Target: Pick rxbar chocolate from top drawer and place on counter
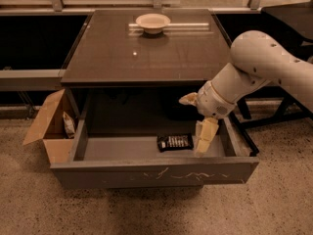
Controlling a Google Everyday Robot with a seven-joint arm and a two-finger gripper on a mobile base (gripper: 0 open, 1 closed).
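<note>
The drawer (pixel 151 173) stands pulled fully out beneath the counter (pixel 146 58), its grey front panel marked with pale scratches. The chocolate bar (pixel 174 142), a flat black wrapper with pale lettering, lies flat on the drawer floor, right of the middle and close to the front wall. The gripper (pixel 193 125) hangs over the right part of the drawer, just beside the bar on its right. The jaws are spread wide and hold nothing: one pale finger (pixel 205 137) points down into the drawer, its tip close to the bar's right end, and the other reaches out to the left under the counter's edge. Whether the lower finger touches the bar cannot be told. The white arm (pixel 264 67) comes in from the right, beside the counter. A shallow pale bowl (pixel 153 22) sits at the counter's far edge. On the floor to the left of the drawer stands an open cardboard box (pixel 46 124) with a light snack bag (pixel 69 124) inside.
</note>
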